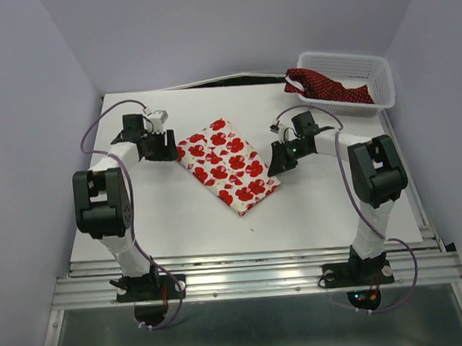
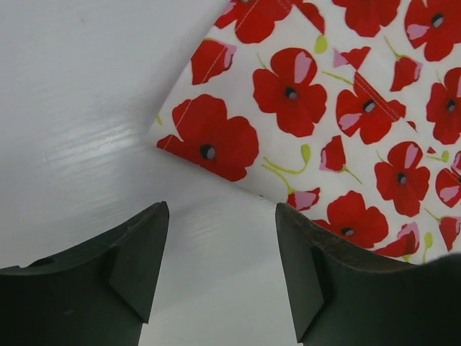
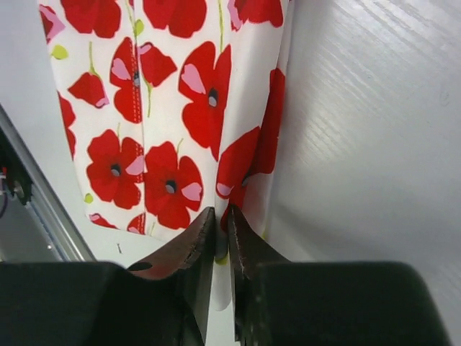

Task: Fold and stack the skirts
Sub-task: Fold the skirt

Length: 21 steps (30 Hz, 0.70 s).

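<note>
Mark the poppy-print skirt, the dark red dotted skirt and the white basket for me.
poppy-print skirt (image 1: 227, 165): top view, middle of the folded cloth.
dark red dotted skirt (image 1: 324, 85): top view, bunched middle.
white basket (image 1: 384, 84): top view, right wall.

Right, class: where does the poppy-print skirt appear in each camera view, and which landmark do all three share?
Top external: poppy-print skirt folded, at the picture's centre.
Left wrist: upper right, beyond the open left pincer.
Right wrist: upper left and centre, its edge nipped in the right pincer.
Shared landmark: the white table.
</note>
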Each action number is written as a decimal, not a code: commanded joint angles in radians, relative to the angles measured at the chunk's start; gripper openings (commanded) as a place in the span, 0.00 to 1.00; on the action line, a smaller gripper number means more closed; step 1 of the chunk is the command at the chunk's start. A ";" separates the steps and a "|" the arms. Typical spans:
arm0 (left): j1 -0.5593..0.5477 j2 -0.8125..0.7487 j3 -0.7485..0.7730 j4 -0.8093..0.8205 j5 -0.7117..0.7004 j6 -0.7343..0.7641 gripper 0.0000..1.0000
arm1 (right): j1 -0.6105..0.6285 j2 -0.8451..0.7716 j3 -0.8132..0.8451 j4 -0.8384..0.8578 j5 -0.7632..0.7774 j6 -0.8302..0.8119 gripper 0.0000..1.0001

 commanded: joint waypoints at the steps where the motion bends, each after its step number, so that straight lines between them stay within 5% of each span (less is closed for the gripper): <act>1: 0.024 0.085 0.113 -0.016 0.046 -0.053 0.66 | -0.003 -0.015 -0.045 0.080 -0.115 0.087 0.13; 6: 0.024 0.281 0.301 -0.061 0.052 -0.090 0.49 | 0.046 -0.070 -0.183 0.189 -0.152 0.154 0.03; 11: 0.004 0.446 0.579 -0.111 0.111 -0.088 0.38 | 0.135 -0.072 -0.272 0.233 -0.181 0.205 0.04; 14: -0.067 0.556 0.790 -0.123 0.117 -0.064 0.37 | 0.248 -0.125 -0.315 0.302 -0.212 0.291 0.25; 16: -0.114 0.654 0.910 -0.134 0.115 -0.064 0.38 | 0.311 -0.167 -0.335 0.429 -0.213 0.370 0.49; 18: -0.137 0.734 1.103 -0.146 0.115 -0.071 0.48 | 0.312 -0.218 -0.341 0.512 -0.224 0.466 0.61; 21: -0.148 0.695 1.165 -0.114 0.043 -0.064 0.72 | 0.276 -0.290 -0.305 0.470 -0.162 0.417 0.72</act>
